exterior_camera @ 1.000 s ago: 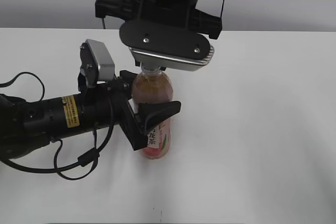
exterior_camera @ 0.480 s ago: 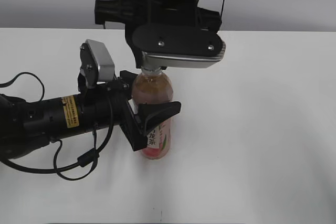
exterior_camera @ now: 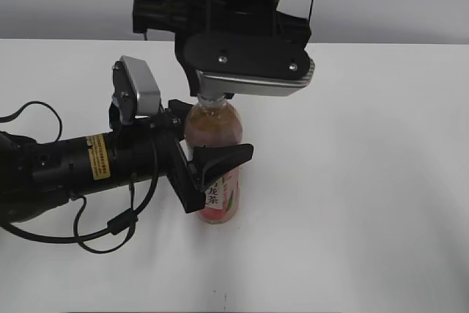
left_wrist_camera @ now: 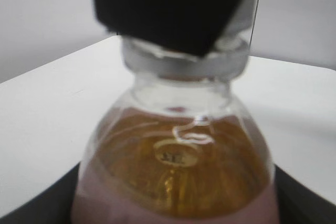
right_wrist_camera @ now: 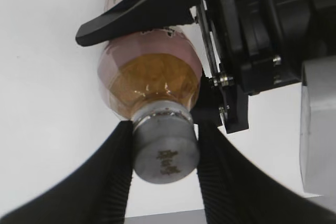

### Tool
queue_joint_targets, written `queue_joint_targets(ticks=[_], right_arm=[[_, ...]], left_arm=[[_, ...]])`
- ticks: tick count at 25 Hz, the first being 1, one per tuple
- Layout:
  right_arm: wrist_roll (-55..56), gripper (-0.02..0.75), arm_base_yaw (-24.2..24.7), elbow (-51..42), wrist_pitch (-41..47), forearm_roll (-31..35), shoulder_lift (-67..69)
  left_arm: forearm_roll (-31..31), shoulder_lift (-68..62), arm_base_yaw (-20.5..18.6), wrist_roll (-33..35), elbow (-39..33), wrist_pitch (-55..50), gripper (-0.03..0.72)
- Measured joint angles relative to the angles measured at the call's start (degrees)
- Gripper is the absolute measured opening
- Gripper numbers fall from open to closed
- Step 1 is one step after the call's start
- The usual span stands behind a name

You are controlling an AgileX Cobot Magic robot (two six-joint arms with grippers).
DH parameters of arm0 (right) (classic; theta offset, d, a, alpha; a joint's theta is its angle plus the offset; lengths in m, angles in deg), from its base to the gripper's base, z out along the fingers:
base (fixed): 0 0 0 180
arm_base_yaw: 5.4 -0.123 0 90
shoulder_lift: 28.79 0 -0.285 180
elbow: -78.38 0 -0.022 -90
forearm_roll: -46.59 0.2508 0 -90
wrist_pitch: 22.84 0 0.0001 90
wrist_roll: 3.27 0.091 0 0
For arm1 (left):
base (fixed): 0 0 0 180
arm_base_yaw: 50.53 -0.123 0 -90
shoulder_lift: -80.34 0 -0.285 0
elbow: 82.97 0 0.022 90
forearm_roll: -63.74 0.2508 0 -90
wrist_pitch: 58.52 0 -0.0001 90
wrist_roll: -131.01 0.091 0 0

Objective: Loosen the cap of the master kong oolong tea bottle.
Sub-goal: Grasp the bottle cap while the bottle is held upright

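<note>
A slim clear plastic bottle of pale amber tea with a pink-and-white label (exterior_camera: pixel 215 153) stands upright near the middle of the plain white desk (exterior_camera: pixel 366 181). The left tool (exterior_camera: pixel 206 153), on a black arm reaching in from the left, is clamped around the bottle's body at label height, one black finger (exterior_camera: pixel 220 157) crossing the front of the label. The right tool (right_wrist_camera: pixel 165 145) comes down from above, and its two ribbed black fingers (right_wrist_camera: pixel 113 177) press against opposite sides of the small round white plastic screw cap (right_wrist_camera: pixel 164 148), which sits on the bottle's neck with a small grey mark on its top. In the exterior view the right arm's body hides the cap, leaving only the neck visible just beneath it.
</note>
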Motion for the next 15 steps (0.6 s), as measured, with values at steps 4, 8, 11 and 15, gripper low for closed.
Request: queue_joint_targets(ticks=[4,8,11,15], right_arm=[[8.3,0.283,0.0,-0.1,0.1,1.0,-0.1],[19.4,0.284,0.0,-0.1,0.2,1.2,-0.2],[26.4,0.285,0.2,-0.1,0.2,1.4,-0.4],[29.4,0.278,0.2,0.1,0.2,1.3,-0.8]], left_arm=[[0.2,0.0,0.0,0.0,0.0,0.0,0.445],[0.3,0.0,0.0,0.0,-0.1,0.2,0.445],[0.3,0.0,-0.1,0.0,-0.1,0.2,0.445],[0.3,0.0,-0.1,0.0,-0.1,0.2,0.445]])
